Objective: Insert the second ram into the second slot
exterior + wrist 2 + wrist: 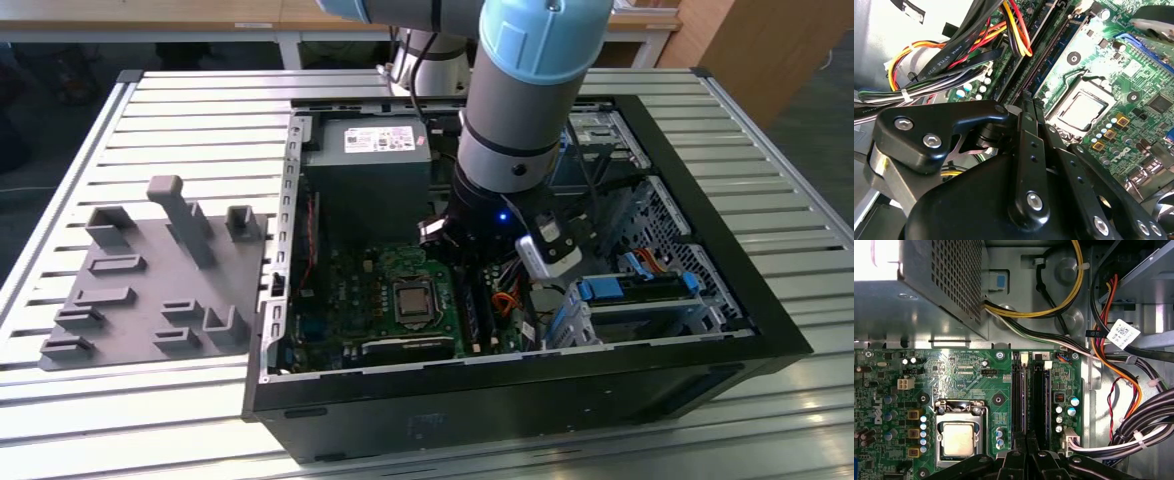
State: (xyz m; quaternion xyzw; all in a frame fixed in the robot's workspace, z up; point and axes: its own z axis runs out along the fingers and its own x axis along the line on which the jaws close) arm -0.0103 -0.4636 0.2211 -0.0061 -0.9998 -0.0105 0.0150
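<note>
Over the memory slots: the hand (1026,442) sits low in the open computer case (747,300), its tips on the slot row, as both wrist views show.
Hand: pressed together, the two fingers (1026,145) side by side with barely a sliver between them.
Memory stick: a thin board on edge (1020,400) stands in the slot that runs straight out from the fingertips. Whether the tips grip it or only touch it, I cannot tell.
Neighbouring slot: a second dark slot (1041,400) lies just beside it, parallel, with white latches at the far ends.
One flank: the processor socket (959,437) is near, flat and low on the green board.
Other flank: cable bundles (1149,425) crowd in close.
Far end: bare case metal and cables lie beyond the slots' ends.
Arm: it (514,130) drops in from above; blue drive latches (634,290) lie towards the exterior view's right.
Outside the case: a grey tray (147,280) rests on the slatted counter (174,100), right beside the case.
Writing: a white barcode tag (1123,334) hangs on a cable and a label (387,140) sits on the power supply box, print too small to read.
</note>
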